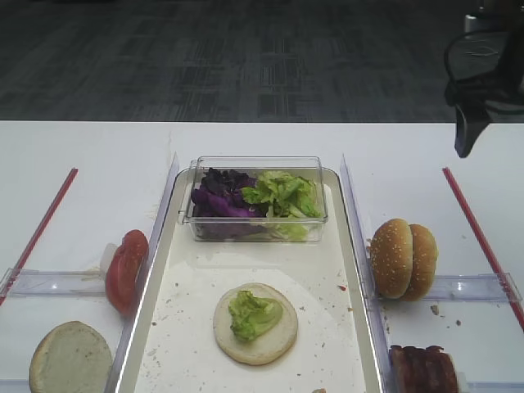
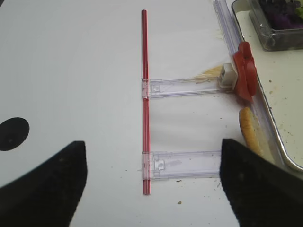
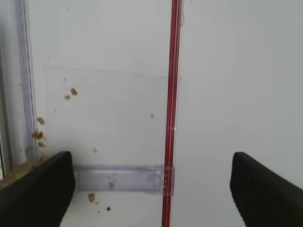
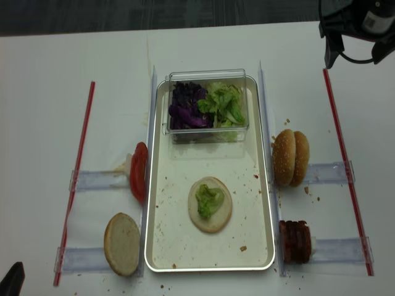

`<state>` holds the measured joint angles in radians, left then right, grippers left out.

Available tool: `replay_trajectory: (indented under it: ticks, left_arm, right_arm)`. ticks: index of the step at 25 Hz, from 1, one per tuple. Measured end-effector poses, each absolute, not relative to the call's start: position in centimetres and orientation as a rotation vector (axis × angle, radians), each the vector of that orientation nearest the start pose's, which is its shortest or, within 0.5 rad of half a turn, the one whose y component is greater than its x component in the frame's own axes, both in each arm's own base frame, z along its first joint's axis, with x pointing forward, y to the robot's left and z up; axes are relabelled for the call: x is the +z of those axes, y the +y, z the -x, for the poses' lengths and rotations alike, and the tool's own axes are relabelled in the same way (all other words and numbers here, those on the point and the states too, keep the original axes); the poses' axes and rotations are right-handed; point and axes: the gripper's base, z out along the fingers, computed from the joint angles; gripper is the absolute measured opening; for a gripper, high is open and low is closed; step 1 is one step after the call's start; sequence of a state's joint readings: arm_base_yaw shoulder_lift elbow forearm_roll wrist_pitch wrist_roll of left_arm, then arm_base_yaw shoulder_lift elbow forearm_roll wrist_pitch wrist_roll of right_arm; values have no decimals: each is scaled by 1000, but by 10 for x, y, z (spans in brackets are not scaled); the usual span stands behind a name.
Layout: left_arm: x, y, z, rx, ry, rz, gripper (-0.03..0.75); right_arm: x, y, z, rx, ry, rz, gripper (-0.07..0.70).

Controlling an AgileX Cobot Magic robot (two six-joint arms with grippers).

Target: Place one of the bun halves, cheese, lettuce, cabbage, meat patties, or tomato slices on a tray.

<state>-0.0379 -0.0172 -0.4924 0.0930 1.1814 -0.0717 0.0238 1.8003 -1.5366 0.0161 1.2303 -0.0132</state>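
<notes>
One bun half (image 1: 255, 324) (lettuce (image 1: 253, 313) topped) on tray (image 1: 344, 270).

Open floor fills the lower half of the tray (image 4: 162, 246), broken only by a bun half (image 4: 210, 205) at centre; a clear tub (image 4: 208, 106) blocks its upper end, and clear holders (image 4: 330, 173) and red strips (image 4: 74, 179) flank both sides.

One tray (image 4: 159, 246) carries one pale bun half (image 4: 222, 217) with one lettuce leaf (image 4: 209, 200) and one clear tub (image 4: 208, 75). Outside it stand two sesame bun domes (image 4: 291, 158), one flat bun half (image 4: 123, 243), one tomato stack (image 4: 139, 171), one patty stack (image 4: 295, 242) and two red strips (image 4: 77, 173).
</notes>
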Motion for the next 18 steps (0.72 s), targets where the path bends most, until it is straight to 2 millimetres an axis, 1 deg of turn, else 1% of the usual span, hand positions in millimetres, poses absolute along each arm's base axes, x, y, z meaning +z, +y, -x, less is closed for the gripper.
replay_trajectory:
  ticks: [3,6,9,12,13,18]
  left_arm:
    - [266,8,12,50,2151,48,564]
    - [266,8,12,50,2151,48,564]
    - [266,8,12,50,2151,48,564]
    - [266,8,12,50,2151,48,564]
    - [266,8,12,50,2151,48,564]
    - [266,8,12,50,2151,48,564]
  right_arm:
    - [269,10,-338,31,3036,45,689]
    - [258,9,-300,34,3091,23,689]
    - [251,8,-263,36,3093,20,689]
    - [242,7,-231,42,3104,16,689]
    - [238,8,-220,49,3117,13,689]
    - [233,8,-173,73,3061,1,689]
